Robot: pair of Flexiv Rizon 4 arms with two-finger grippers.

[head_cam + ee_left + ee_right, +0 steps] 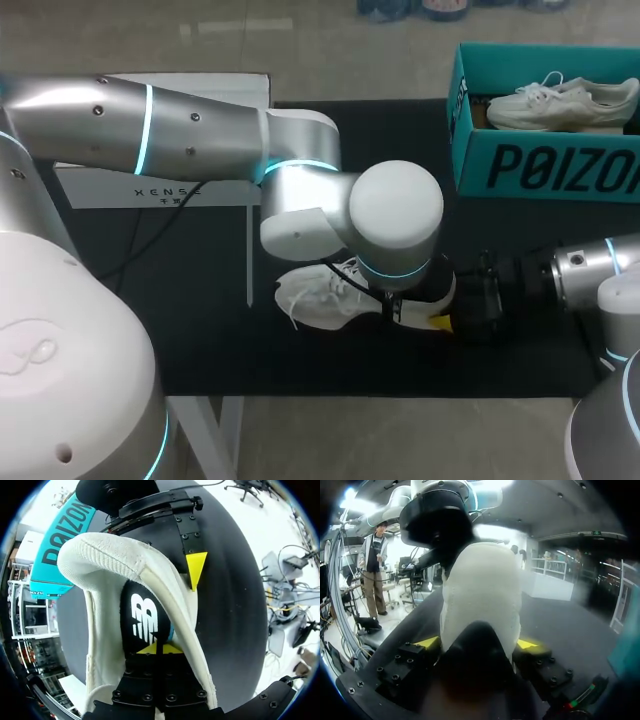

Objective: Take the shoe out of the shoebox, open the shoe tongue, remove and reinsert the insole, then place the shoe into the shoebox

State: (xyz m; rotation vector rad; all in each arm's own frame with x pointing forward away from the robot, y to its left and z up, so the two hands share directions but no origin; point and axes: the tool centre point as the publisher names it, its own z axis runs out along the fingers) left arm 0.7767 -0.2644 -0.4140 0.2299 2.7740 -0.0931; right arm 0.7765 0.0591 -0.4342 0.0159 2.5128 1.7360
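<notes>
Left gripper: the two yellow tips are drawn together inside the mouth of the white lace-up shoe, at the near edge of the black insole with its white logo. Whether the insole is pinched between them cannot be told. Right gripper: its fingers stand wide apart, one yellow tip pressed against each side of the shoe's heel, so the heel is clamped between them. In the left wrist view one of these tips lies against the outside of the heel collar. The shoe rests on its sole on the black table mat, near the middle, toe toward the left arm's side, heel toward the right arm. The left arm's wrist hangs directly above it. Well apart, at the far right corner, the open teal cardboard shoebox holds a second white shoe sitting upright.
</notes>
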